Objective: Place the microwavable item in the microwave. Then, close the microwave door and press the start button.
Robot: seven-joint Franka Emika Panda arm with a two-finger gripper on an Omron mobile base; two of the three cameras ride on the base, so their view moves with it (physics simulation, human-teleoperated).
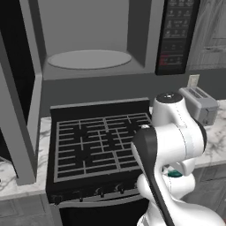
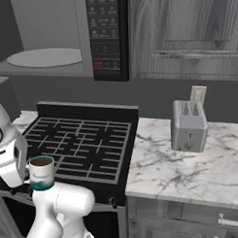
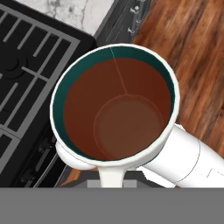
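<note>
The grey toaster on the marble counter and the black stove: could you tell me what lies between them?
Bare white marble counter separates the grey toaster from the black stove, shown in the right base view.

Small white cylindrical mug [image 3: 114, 107] had a dark teal inner band and brown fill. Marble worktop [image 2: 190, 169] was white with grey veins. Stove grate [image 1: 99, 143] was grey, toaster [image 2: 189, 126] plain grey, floor [image 3: 192, 65] reddish-brown wood, microwave cavity [image 1: 88, 39] light grey.

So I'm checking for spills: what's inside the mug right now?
The mug holds a brown liquid up to near the green inner rim; its round bottom shows faintly through. The jaws gripping it are hidden beneath the mug.
</note>
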